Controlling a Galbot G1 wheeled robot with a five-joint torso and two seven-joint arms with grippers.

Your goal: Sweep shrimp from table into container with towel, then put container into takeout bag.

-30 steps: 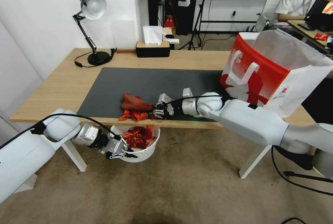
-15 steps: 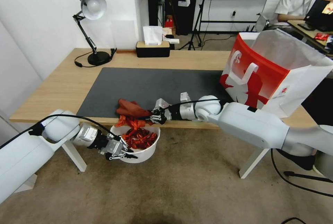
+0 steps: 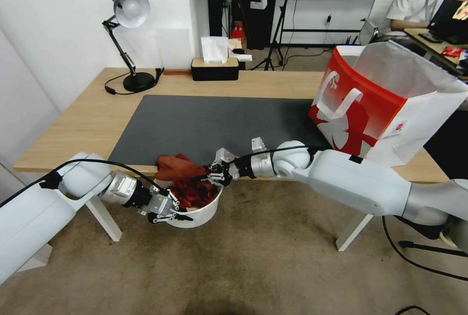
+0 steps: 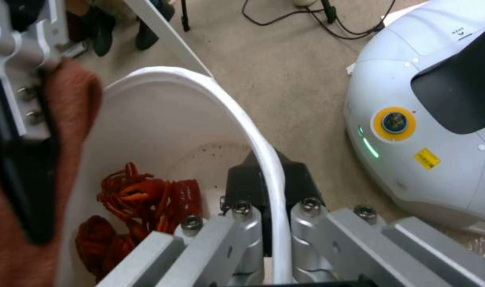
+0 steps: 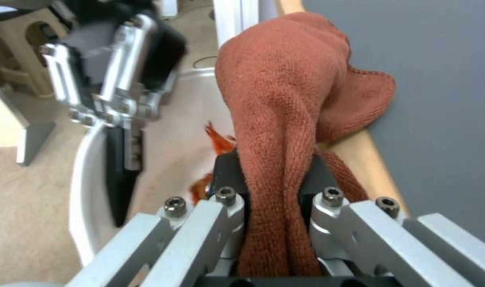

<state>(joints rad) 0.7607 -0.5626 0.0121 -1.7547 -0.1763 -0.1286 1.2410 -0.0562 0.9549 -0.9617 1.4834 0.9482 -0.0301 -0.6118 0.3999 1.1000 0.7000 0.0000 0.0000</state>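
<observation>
— Two tools were at work at the worktop's [image 3: 92, 110] front edge. The left tool [image 3: 170, 211] was clamped on the rim of the tub [image 3: 204, 210], one finger inside the wall and one outside, holding it below the front edge, off the floor.

— And the right one?

— The right tool [image 3: 210, 174] was closed on the towel [image 3: 175, 167], the cloth pinched between its fingers. The towel's bunched end hung over the front edge, above the tub's far rim, with part of it resting on the mat [image 3: 204, 120].

— Where were the shrimp?

— The shrimp [image 4: 141, 199] lay heaped in the tub's bottom, beneath the towel.

— The bag?

— The bag [image 3: 370, 105] stood upright and open near the worktop's right end, red face toward the mat, well apart from the tub.

— Anything else up there?

— A lamp [image 3: 127, 37] near the back left corner and a tissue box [image 3: 214, 64] at the back edge.
</observation>
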